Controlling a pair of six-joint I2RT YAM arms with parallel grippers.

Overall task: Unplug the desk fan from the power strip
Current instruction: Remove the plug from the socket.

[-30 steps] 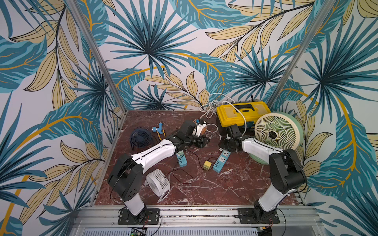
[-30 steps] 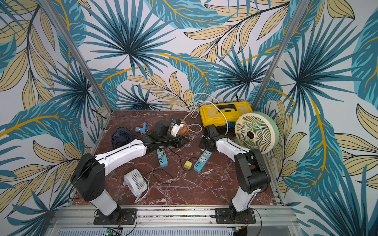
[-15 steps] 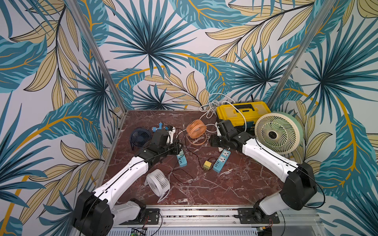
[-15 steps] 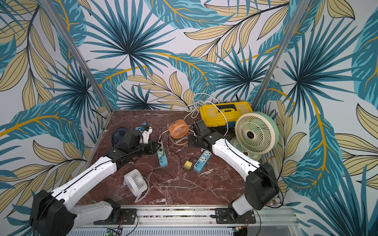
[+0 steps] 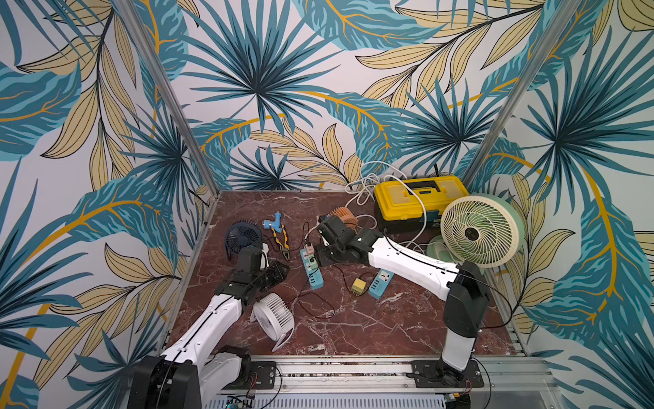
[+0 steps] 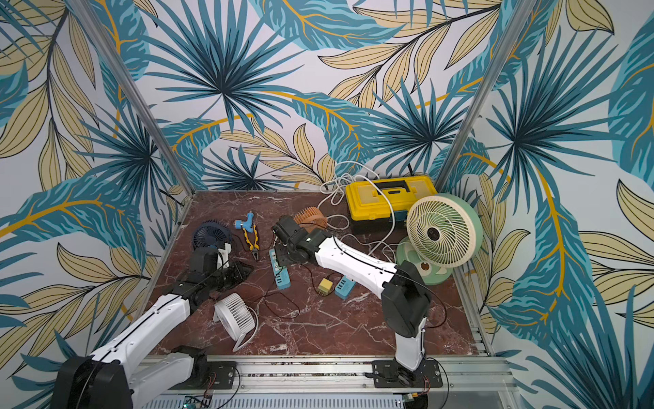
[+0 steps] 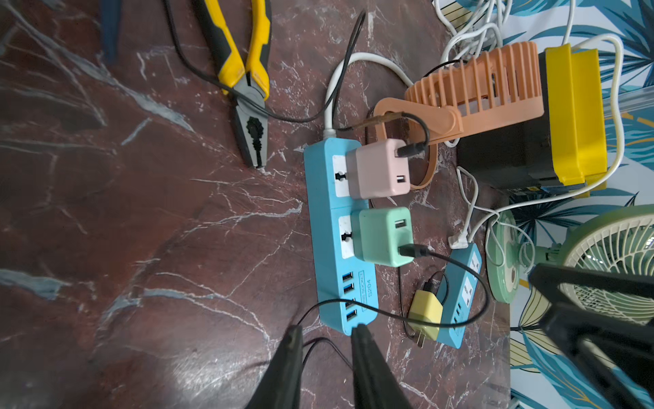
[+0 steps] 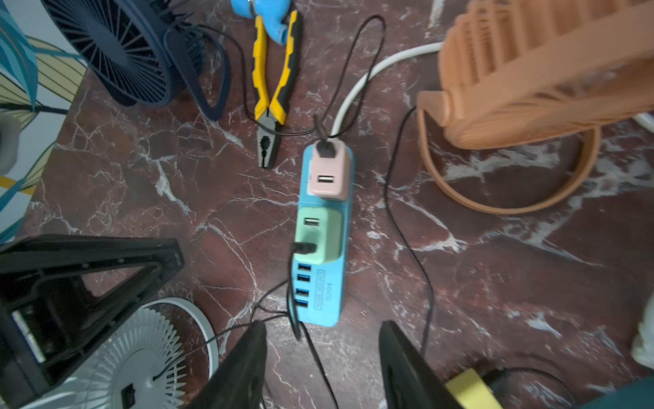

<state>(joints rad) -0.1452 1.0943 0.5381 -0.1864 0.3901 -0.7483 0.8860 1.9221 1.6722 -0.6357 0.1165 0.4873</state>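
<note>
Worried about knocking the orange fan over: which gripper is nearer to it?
Right. The right gripper hovers at the power strip beside the orange fan; the left gripper is across the strip.

Right pincer (image 8: 323, 368) above the desk (image 8: 495, 265), jaws apart, black cables (image 8: 297, 318) between them, just short of the blue power strip (image 8: 327, 294). Strip carries a pink adapter (image 8: 329, 170) and a green adapter (image 8: 320, 237), each with a black cable plugged in. Orange fan (image 8: 531, 70) stands beside the strip.
</note>
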